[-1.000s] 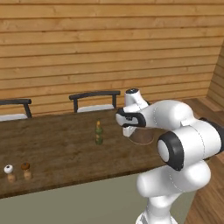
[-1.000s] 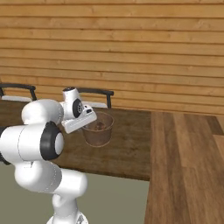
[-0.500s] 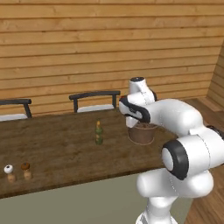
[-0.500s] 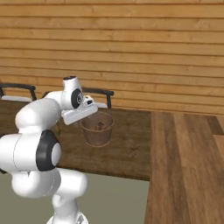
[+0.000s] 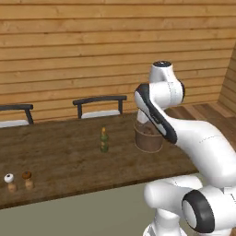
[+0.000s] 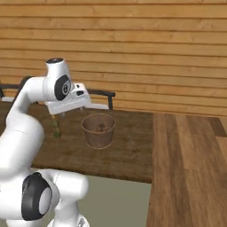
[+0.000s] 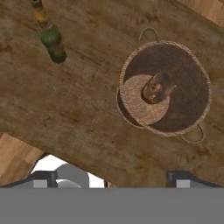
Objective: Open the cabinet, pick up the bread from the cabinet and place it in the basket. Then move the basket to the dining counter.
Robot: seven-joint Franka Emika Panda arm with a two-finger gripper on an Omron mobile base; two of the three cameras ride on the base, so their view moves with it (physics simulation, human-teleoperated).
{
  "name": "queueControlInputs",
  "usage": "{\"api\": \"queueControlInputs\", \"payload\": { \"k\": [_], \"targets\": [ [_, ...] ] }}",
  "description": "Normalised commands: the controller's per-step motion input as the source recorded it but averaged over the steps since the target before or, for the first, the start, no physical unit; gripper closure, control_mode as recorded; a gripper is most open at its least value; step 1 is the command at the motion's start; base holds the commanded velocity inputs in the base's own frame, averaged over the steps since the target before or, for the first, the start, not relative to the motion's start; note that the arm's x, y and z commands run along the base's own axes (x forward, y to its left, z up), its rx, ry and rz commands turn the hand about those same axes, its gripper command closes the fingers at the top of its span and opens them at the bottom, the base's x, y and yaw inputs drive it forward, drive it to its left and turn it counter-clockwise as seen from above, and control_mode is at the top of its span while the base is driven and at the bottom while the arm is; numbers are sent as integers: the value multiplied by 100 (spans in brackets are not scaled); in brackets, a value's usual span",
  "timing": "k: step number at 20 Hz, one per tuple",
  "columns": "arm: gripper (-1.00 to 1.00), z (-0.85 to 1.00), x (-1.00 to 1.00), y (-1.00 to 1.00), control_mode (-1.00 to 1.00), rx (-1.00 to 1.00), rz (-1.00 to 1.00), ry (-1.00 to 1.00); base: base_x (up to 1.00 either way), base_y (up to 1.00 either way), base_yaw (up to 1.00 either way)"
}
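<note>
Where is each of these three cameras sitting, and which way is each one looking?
Left base view: behind the arm's left, facing the dining counter and basket; arm at right.
Right base view: behind its right, same basket; arm at left.
Hand view: on the hand, looking down into the basket; finger tips at bottom.
All share basket and green bottle.

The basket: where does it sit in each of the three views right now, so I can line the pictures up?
Left base view: the basket stands right of centre on the dining counter, partly behind the arm.
Right base view: left of centre, near the counter's end.
Hand view: upper right, seen from above, bread inside.
Shared landmark: the green bottle standing beside the basket.
</note>
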Motion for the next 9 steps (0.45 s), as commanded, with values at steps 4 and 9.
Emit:
{"api": "queueControlInputs", "payload": {
  "k": [4,9],
  "targets": [
    [-100,82,-100,8,-100,13,-34,-25,0,0,0],
    [-100,48,-90,70,-100,-3,-20,-16,0,0,0]
  ]
}}
